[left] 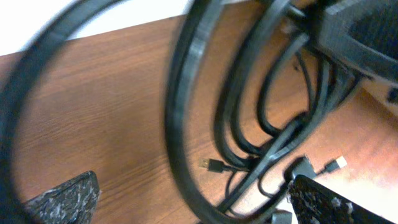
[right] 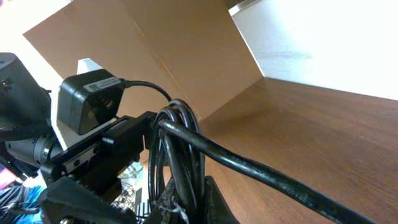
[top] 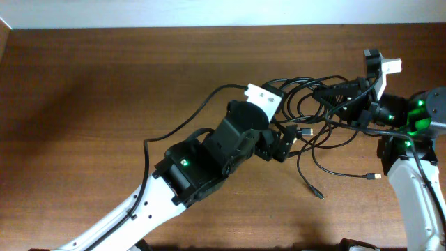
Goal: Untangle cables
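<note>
Brown wooden table under a white wall lies below the cables, a loose coil of thin black cord hanging right of centre, between the two arms. The right gripper is clenched on the coil's upper right side, with several loops bunched in its jaws in its wrist view. The left gripper sits just at the coil's lower left, fingers spread wide and grasping nothing, loops arching in front of them. The coil stretches roughly left to right, and two tails with small plugs trail toward the near edge, probably the easier strands for the left gripper to pull.
</note>
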`<act>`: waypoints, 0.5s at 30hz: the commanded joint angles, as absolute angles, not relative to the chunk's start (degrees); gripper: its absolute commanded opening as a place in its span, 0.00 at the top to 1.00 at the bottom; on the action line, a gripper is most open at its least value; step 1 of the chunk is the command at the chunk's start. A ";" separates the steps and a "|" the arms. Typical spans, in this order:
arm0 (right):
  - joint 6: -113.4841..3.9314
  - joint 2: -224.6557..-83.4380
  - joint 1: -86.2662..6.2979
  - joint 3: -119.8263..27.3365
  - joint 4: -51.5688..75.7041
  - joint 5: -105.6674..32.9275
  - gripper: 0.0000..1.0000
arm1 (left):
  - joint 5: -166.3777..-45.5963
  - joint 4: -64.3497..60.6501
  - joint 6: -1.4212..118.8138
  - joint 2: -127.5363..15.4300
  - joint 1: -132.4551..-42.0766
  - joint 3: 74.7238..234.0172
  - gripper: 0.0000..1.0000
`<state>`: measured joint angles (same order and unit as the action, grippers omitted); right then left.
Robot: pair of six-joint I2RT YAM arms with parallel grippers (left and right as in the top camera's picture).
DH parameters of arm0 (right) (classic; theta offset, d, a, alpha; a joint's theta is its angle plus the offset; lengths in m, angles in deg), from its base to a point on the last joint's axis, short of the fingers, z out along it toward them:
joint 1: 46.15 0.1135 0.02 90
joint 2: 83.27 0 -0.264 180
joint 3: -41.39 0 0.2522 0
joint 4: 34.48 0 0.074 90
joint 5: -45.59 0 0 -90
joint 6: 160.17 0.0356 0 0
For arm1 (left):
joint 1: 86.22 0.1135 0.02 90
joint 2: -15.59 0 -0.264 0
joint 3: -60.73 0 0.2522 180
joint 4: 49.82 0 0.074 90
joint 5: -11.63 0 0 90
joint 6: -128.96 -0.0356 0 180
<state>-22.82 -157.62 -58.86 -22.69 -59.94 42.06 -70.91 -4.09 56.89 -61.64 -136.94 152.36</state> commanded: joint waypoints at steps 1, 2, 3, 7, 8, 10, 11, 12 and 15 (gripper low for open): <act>-23.24 -157.69 -58.92 -22.67 -60.14 41.74 0.96 | -68.04 -4.57 62.66 -60.30 -137.09 152.56 0.08; -23.24 -157.71 -58.92 -22.67 -60.14 41.74 0.96 | -68.04 -4.53 62.82 -60.30 -137.09 152.56 0.37; -23.24 -157.69 -58.92 -22.67 -60.14 41.74 0.96 | -68.07 -4.42 62.82 -60.35 -137.09 152.53 0.64; -23.24 -157.71 -58.92 -22.67 -60.14 41.74 0.96 | -70.19 -4.29 62.97 -60.48 -137.13 152.53 0.96; -23.24 -157.69 -58.92 -22.67 -60.14 41.74 0.96 | -70.19 -4.29 62.97 -60.46 -137.13 152.53 0.97; -23.24 -157.69 -58.92 -22.67 -60.14 41.74 0.96 | -70.14 -4.20 62.93 -60.46 -137.13 152.53 1.00; -23.24 -157.69 -58.92 -22.67 -60.14 41.76 0.96 | -69.49 -3.78 62.29 -60.46 -137.07 152.53 1.00; -23.24 -157.69 -58.92 -22.67 -60.14 41.76 0.96 | -68.48 -3.13 59.65 -60.46 -137.07 152.56 1.00; -23.24 -157.69 -58.95 -22.67 -60.14 41.74 0.96 | -49.42 5.88 56.85 -59.80 -137.07 152.56 1.00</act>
<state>-23.08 -157.62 -58.75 -22.69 -59.92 42.54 -66.16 -0.37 59.47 -61.13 -137.18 152.49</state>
